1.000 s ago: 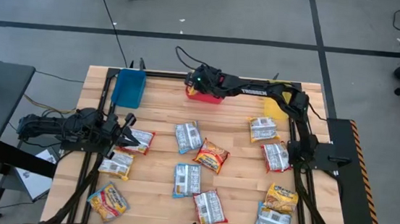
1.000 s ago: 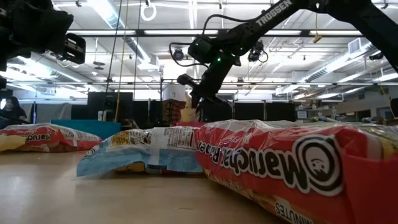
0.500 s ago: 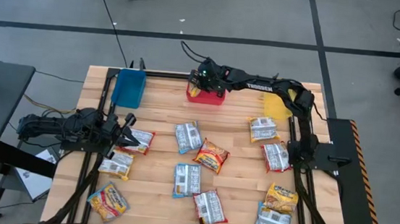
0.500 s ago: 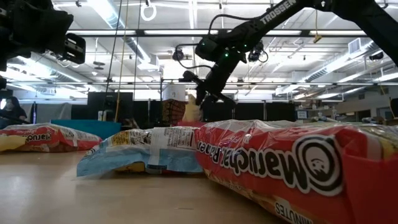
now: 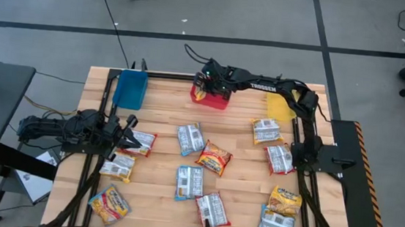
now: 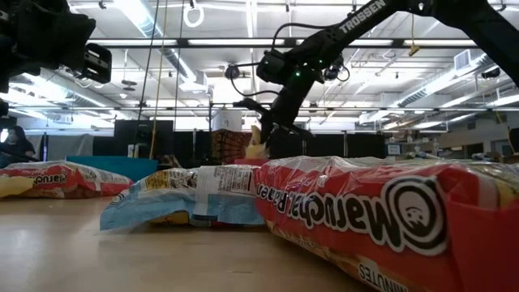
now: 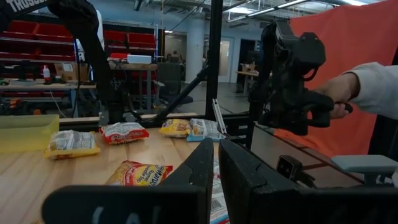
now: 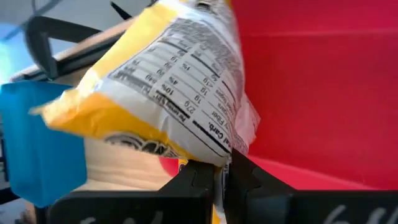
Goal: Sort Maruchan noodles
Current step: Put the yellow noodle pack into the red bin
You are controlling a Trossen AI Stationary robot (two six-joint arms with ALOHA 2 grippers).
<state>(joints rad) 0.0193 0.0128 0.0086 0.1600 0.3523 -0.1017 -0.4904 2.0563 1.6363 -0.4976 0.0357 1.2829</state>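
Right gripper [image 5: 203, 91], clamped on a yellow noodle packet [image 8: 168, 99], has shifted slightly right over the red bin [image 5: 217, 100], upper centre; left gripper [image 5: 128, 138] stays closed and empty

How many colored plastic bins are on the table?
3, all along the table's far edge: the blue bin at the left end, the red bin in the middle, the yellow bin at the right, partly under an arm.

"TROSSEN" on right arm [image 6: 361, 16]; upside-down "Maruchan Ramen" on near red packet [image 6: 381, 219]; nutrition table, "270", "10%", on yellow packet [image 8: 180, 93] in right wrist view.
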